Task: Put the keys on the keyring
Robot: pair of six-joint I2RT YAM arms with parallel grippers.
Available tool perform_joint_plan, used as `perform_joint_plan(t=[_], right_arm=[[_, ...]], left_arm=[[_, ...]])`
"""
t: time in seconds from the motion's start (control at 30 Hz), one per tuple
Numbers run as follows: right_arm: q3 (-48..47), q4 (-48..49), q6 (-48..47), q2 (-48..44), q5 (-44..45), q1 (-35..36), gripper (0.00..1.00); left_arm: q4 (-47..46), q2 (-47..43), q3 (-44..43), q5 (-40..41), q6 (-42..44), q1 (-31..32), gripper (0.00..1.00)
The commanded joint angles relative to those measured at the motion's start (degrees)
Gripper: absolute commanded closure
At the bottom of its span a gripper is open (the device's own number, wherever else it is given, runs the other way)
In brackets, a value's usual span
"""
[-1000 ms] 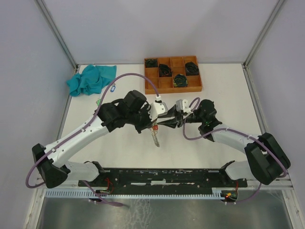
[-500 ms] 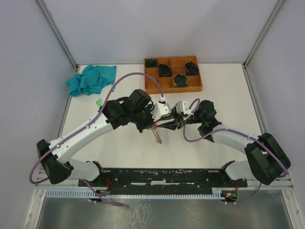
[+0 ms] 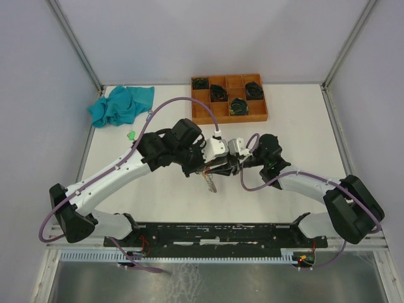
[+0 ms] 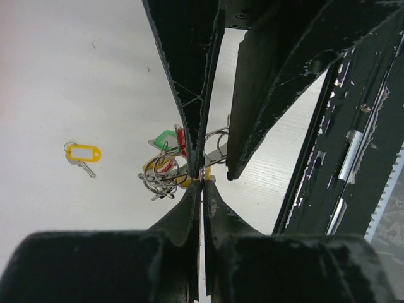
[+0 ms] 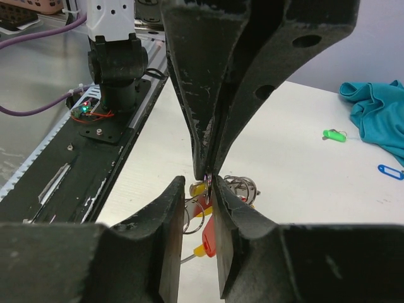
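Observation:
My left gripper (image 4: 202, 182) is shut on a metal keyring (image 4: 218, 136) and holds it above the table. A bundle of rings and keys with green, red and yellow tags (image 4: 165, 172) hangs from it. My right gripper (image 5: 201, 182) faces it tip to tip, open, its fingers (image 5: 173, 240) either side of the held ring. Both meet mid-table in the top view, left gripper (image 3: 213, 166), right gripper (image 3: 220, 165), the bundle (image 3: 209, 180) below them. A yellow-tagged key (image 4: 83, 153) lies alone on the table. A green-tagged key (image 5: 333, 134) and a blue-tagged key (image 5: 390, 172) lie farther off.
An orange tray (image 3: 257, 115) with black coiled bundles stands at the back. A teal cloth (image 3: 120, 105) lies at the back left, the green-tagged key (image 3: 131, 134) near it. A black rail (image 3: 221, 232) runs along the near edge.
My left arm has barely moved and my right gripper has moved slightly left; the two grippers still meet tip to tip. The hanging bundle stayed with the left gripper.

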State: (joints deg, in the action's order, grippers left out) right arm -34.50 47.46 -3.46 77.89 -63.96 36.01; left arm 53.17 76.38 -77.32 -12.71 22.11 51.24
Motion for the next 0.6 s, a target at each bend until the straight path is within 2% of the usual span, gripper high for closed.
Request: perform_joint_plan(t=[0.0,0.2,0.37,0.4,0.47,0.57], right_arm=[[-2.4,1.8,0.1,0.4,-0.3,0.4,0.70],[-2.4,2.2,0.4,0.8,-0.4,0.4,0.81],[-2.3,2.2,0.3,0.5,-0.1,0.3,0.99],[-2.2,2.3,0.3,0.3,0.0,0.3,0.99],[-1.9,2.4,0.4,0.0,0.2,0.2,0.99],[-1.6,2.5,0.4,-0.6,0.8,0.2,0.99]], left_arm=[[-2.5,0.3,-3.0,-2.9,3.3,0.3,0.97],[-2.7,0.2,-2.6,-3.9,3.9,0.4,0.97],[-2.7,0.3,-1.7,-4.3,4.5,0.6,0.97],[-2.8,0.1,-1.4,-4.0,4.5,0.7,0.97],[-3.5,-0.4,-0.6,-2.6,3.7,0.7,0.91],[-7.3,-3.3,2.5,1.4,1.1,0.5,0.76]])
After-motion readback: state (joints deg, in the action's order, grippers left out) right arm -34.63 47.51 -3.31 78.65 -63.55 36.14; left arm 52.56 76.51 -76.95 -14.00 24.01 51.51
